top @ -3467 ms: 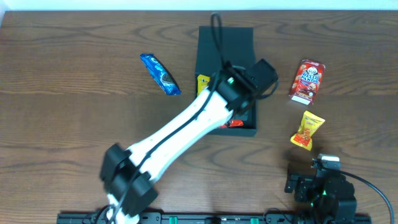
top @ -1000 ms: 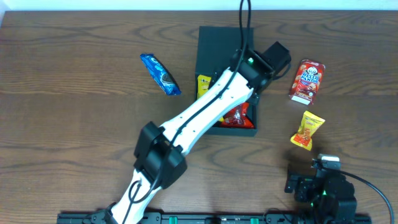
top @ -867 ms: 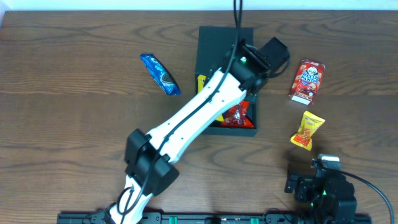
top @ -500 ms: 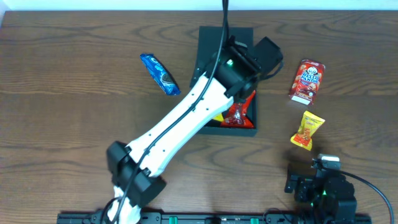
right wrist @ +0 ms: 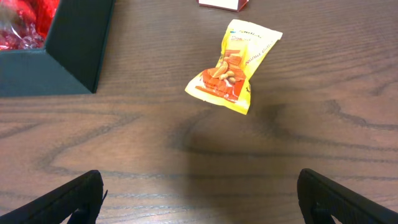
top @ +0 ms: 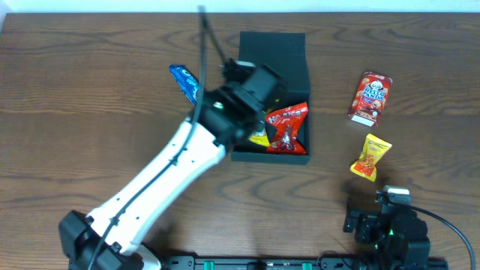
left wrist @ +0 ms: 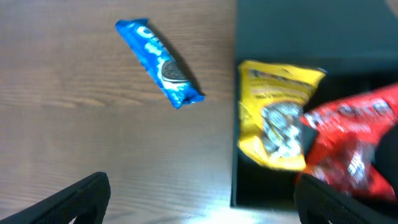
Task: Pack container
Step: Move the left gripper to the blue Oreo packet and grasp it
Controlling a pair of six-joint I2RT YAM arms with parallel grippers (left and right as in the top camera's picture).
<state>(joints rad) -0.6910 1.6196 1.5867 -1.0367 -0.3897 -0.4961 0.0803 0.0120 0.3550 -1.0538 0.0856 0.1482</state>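
The dark green container [top: 274, 49] stands open at the back centre of the table. Inside it lie a red snack packet [top: 286, 127] and a yellow packet [top: 259, 136]. My left gripper [top: 238, 73] hovers open and empty over the container's left edge. The left wrist view shows the container [left wrist: 311, 31], the yellow packet [left wrist: 273, 118] and red packet [left wrist: 354, 143] below my left gripper [left wrist: 202, 205]. A blue cookie packet [left wrist: 158, 62] lies on the wood just left. My right gripper [top: 390, 196] rests open and empty at the front right.
A red snack box [top: 370, 97] lies right of the container. A yellow-orange packet [top: 371, 157] lies nearer, ahead of my right gripper [right wrist: 202, 205]; the right wrist view shows this packet [right wrist: 233, 65] and the container's corner [right wrist: 68, 43]. The blue cookie packet [top: 184, 78] is partly under my left arm.
My left arm has swung left, from over the container's right side to its left edge, uncovering the red packet inside. The left gripper has opened; the right stays open. The right arm has not moved.
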